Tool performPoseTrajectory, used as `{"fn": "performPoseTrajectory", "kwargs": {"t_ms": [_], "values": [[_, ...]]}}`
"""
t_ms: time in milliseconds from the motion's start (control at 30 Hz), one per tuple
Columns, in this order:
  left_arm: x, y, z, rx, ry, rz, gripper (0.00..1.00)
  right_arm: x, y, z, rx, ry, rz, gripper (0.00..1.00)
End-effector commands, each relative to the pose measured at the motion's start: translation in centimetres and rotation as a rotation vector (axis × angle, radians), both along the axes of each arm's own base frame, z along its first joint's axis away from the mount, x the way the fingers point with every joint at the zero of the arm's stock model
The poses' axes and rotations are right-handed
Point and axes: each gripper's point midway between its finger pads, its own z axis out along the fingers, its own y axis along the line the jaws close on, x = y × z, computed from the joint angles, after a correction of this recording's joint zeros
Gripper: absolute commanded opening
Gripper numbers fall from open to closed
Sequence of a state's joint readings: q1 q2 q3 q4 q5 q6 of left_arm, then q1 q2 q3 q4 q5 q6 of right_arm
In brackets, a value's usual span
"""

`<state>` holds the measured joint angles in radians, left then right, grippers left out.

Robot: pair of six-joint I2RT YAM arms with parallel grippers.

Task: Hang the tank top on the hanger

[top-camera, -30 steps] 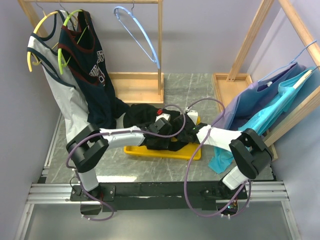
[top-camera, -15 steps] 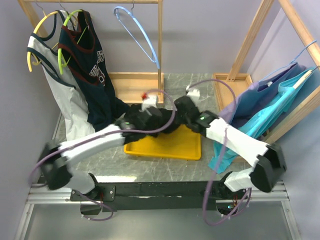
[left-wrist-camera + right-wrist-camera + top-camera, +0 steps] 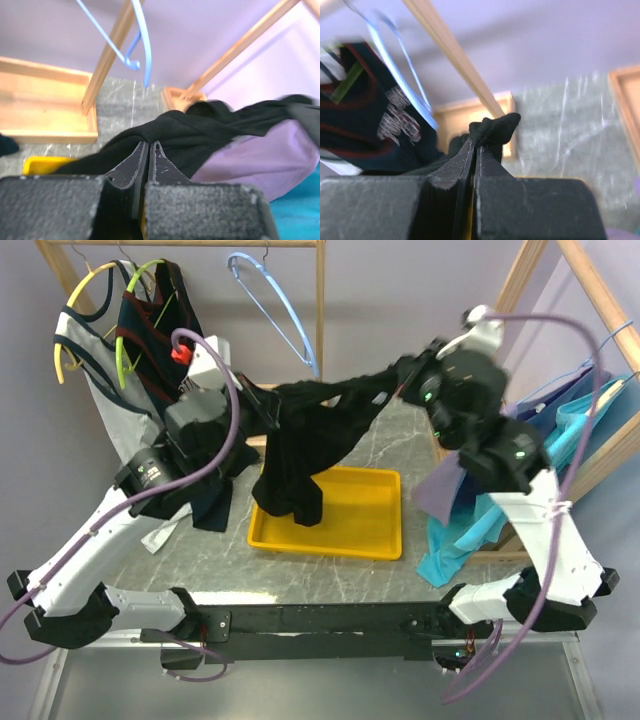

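Observation:
The black tank top [image 3: 300,440] hangs stretched in the air between my two grippers, its lower part drooping toward the tray. My left gripper [image 3: 258,402] is shut on its left end; the fabric bunches at the fingertips [image 3: 148,143] and spreads across the left wrist view [image 3: 200,135]. My right gripper [image 3: 402,388] is shut on the right end, with a black fold [image 3: 495,127] pinched at its tips [image 3: 476,142]. The light-blue hanger [image 3: 285,315] hangs bare from the back rail, above and behind the stretched top, and shows in both wrist views [image 3: 142,45] [image 3: 405,85].
A yellow tray [image 3: 370,530] lies on the marble table under the garment. The left rack holds a navy top [image 3: 170,360] and a white-grey top [image 3: 110,410] on yellow-green hangers [image 3: 90,290]. A wooden post [image 3: 320,340] stands beside the hanger. Purple and teal garments [image 3: 540,440] hang at right.
Both grippers closed on the tank top in the tray, then rose and spread apart, lifting it out and stretching it below the blue hanger.

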<state>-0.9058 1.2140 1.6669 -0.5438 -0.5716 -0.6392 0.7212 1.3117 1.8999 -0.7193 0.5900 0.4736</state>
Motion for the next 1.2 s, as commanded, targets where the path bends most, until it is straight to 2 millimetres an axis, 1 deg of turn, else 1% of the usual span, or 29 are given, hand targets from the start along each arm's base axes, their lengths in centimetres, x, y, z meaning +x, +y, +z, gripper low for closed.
{"fn": "performPoseTrajectory", "kwargs": {"t_ms": [0, 33, 100, 133, 167, 200, 233, 267, 300, 333, 367, 400, 433, 500, 567, 600, 633, 700, 733, 800, 833, 867, 933, 967, 1000, 1067, 1100, 1133, 1167], "values": [[1.1, 1.3, 1.5, 0.014, -0.019, 0.001, 0.01, -1.1, -3.7, 4.5, -0.065, -0.054, -0.087, 0.0], [1.4, 1.4, 1.0, 0.021, -0.009, 0.002, 0.01, -1.3, -3.5, 4.8, -0.061, -0.054, -0.074, 0.0], [1.8, 1.1, 0.0, 0.01, 0.001, -0.021, 0.01, -1.0, -2.8, 3.3, -0.073, -0.029, -0.051, 0.0], [1.8, 0.9, -3.0, 0.037, 0.042, -0.033, 0.01, -1.5, -2.8, 2.8, -0.064, -0.027, -0.029, 0.0], [1.8, 0.9, -4.5, 0.037, 0.059, -0.038, 0.01, -0.6, -1.7, -0.5, -0.096, 0.02, -0.011, 0.0], [1.2, 0.9, -5.3, 0.009, 0.068, -0.064, 0.01, -0.5, -1.2, -1.9, -0.093, 0.036, 0.006, 0.0], [1.4, 0.3, -9.0, 0.021, 0.105, -0.082, 0.04, -0.8, -0.9, -2.9, -0.084, 0.041, 0.028, 0.0], [1.3, 0.2, -10.6, 0.019, 0.12, -0.098, 0.09, -0.3, 0.6, -5.9, -0.101, 0.082, 0.077, 0.0], [0.8, -0.3, -12.3, 0.005, 0.152, -0.128, 0.11, -0.2, 1.1, -7.0, -0.1, 0.1, 0.093, 0.0], [0.6, -0.3, -14.9, 0.011, 0.182, -0.14, 0.17, 0.1, 1.6, -8.3, -0.11, 0.127, 0.101, 0.0], [0.4, -0.3, -16.1, 0.012, 0.196, -0.15, 0.19, 0.2, 2.0, -9.4, -0.121, 0.149, 0.113, 0.0], [0.1, -0.3, -16.9, 0.0, 0.208, -0.158, 0.2, 0.3, 2.2, -9.7, -0.123, 0.155, 0.115, 0.0], [-0.1, -0.2, -18.7, 0.014, 0.235, -0.158, 0.21, 0.5, 2.3, -10.1, -0.126, 0.161, 0.114, 0.0], [-0.4, 0.0, -19.6, 0.013, 0.235, -0.165, 0.24, 0.5, 2.5, -9.8, -0.122, 0.152, 0.124, 0.0], [-0.7, -0.5, -19.3, -0.002, 0.214, -0.201, 0.32, 0.4, 2.6, -9.6, -0.129, 0.145, 0.136, 0.0], [-1.0, -0.6, -19.6, 0.008, 0.205, -0.222, 0.42, 0.3, 2.8, -9.6, -0.133, 0.144, 0.154, 0.0], [-1.3, -1.0, -19.5, 0.004, 0.194, -0.256, 0.66, 0.2, 3.0, -9.7, -0.139, 0.145, 0.17, 0.0], [-1.2, -0.9, -19.2, 0.004, 0.168, -0.256, 0.78, -0.1, 3.5, -10.1, -0.147, 0.151, 0.211, 0.0], [-1.0, -0.9, -18.9, 0.004, 0.159, -0.251, 0.8, -0.9, 4.1, -9.9, -0.134, 0.144, 0.254, 0.0], [-0.2, -1.4, -18.0, 0.017, 0.144, -0.248, 0.79, -1.6, 4.7, -11.3, -0.133, 0.164, 0.286, 0.0], [0.2, -1.7, -17.9, 0.024, 0.144, -0.253, 0.72, -2.4, 5.0, -11.6, -0.126, 0.166, 0.304, 0.0], [0.2, -2.4, -17.7, 0.029, 0.145, -0.284, 0.67, -2.8, 5.1, -13.5, -0.131, 0.207, 0.306, 0.0], [0.9, -3.9, -18.1, 0.051, 0.16, -0.329, 0.57, -3.7, 5.2, -15.0, -0.117, 0.226, 0.311, 0.0], [0.9, -4.7, -18.3, 0.06, 0.152, -0.368, 0.56, -4.0, 5.6, -17.2, -0.124, 0.26, 0.321, 0.0], [0.2, -5.9, -19.1, 0.065, 0.165, -0.449, 0.55, -4.1, 5.7, -18.2, -0.126, 0.276, 0.324, 0.0], [0.1, -7.0, -18.5, 0.046, 0.108, -0.511, 0.56, -4.1, 6.3, -20.1, -0.147, 0.314, 0.329, 0.0], [-0.7, -7.6, -19.1, 0.04, 0.109, -0.566, 0.58, -4.0, 6.6, -20.4, -0.147, 0.316, 0.332, 0.0], [-0.9, -7.8, -19.0, 0.032, 0.098, -0.584, 0.62, -3.7, 7.1, -21.0, -0.152, 0.329, 0.335, 0.0], [-1.0, -8.0, -18.8, 0.015, 0.082, -0.595, 0.62, -3.4, 7.9, -20.3, -0.137, 0.311, 0.358, 0.0]]}}
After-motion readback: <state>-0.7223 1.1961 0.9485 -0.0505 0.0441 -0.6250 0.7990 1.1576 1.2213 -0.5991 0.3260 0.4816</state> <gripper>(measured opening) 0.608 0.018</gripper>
